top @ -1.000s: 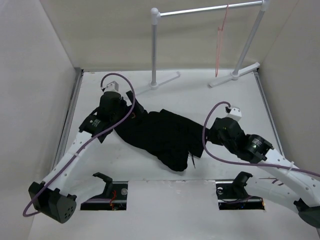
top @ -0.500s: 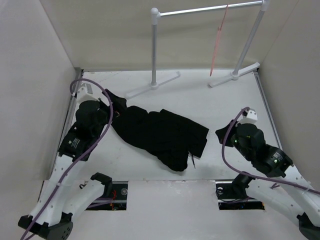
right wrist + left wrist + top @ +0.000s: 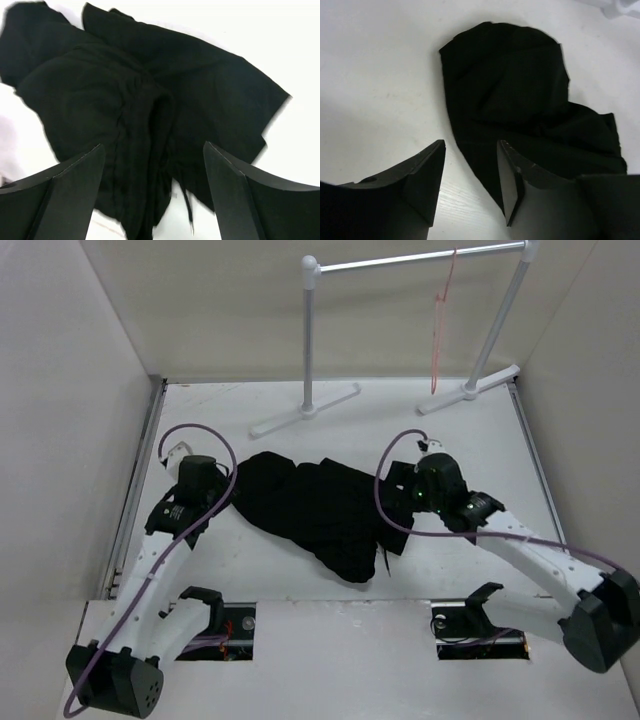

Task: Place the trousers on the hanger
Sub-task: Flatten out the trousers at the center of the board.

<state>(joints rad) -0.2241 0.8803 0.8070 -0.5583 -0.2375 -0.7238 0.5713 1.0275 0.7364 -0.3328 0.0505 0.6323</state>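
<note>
Here, crumpled black fabric trousers [image 3: 320,505] lie on the white tabletop [image 3: 400,430] between the left jaws and right jaws, both open and empty, well apart from the thin pink-red wire hanger [image 3: 437,335]; a shallow pinch could slip.

Top cam looked down on whole table [image 3: 390,425] fr. high, far; both wrist cams sat close, angled onto trousers [image 3: 320,505], shared w/ top.
</note>
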